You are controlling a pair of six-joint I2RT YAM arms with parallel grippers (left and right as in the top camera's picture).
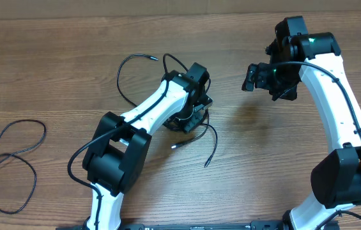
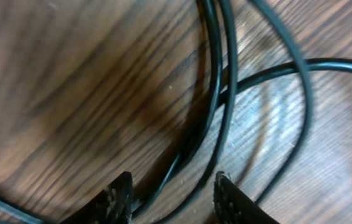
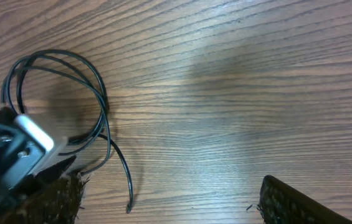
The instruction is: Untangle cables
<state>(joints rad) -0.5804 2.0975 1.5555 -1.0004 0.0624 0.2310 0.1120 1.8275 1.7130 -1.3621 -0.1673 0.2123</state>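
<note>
My tool [image 2: 172, 200] sits low over the wooden desk [image 2: 70, 93], its fingers [image 2: 118, 198] partly closed. Thin black cables [image 2: 230, 74] run up between them and cross near the top right.

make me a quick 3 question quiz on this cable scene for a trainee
1. True or false: the right tool holds a cable.
2. Which tool straddles strands of the tangle? A) left tool B) right tool C) both
3. Fill in: in the overhead view, the lone cable lies on the robot's ___ side of the table.

Key: 1 false, it is open and empty. 2 A. 3 left.
</note>
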